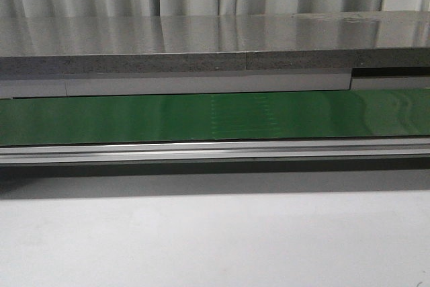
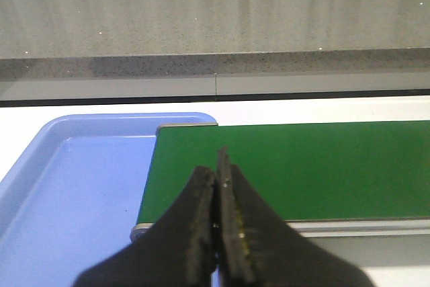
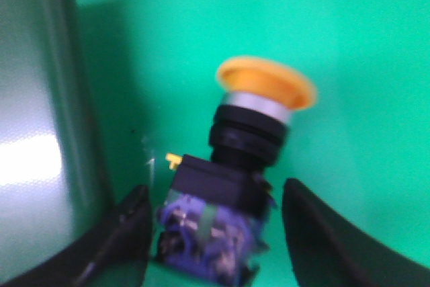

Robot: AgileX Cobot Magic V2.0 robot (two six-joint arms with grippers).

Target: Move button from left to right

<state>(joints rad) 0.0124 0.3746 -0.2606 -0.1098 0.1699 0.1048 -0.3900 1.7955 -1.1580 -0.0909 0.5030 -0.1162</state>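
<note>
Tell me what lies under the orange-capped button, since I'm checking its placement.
The small dark push-button with an orange-yellow cap rests on the green belt surface, between the open right end effector's fingers. The belt directly under its base is hidden.

A white table (image 1: 215, 240) is seen in the front view, and on it a conveyor with a green belt (image 1: 201, 117) is carried, edged along its near side by a silver metal rail (image 1: 215, 151). Behind the conveyor a grey speckled countertop (image 1: 201, 42) is set higher. In the left wrist view the end of the belt (image 2: 302, 166) is shown, and a light blue tray (image 2: 74, 193) is laid on the white surface just beside that end (its rim appears partly tucked under the belt's corner). In the right wrist view the button (image 3: 238, 179) is found lying on the green belt, tilted, its orange-yellow cap away from the camera.
</note>
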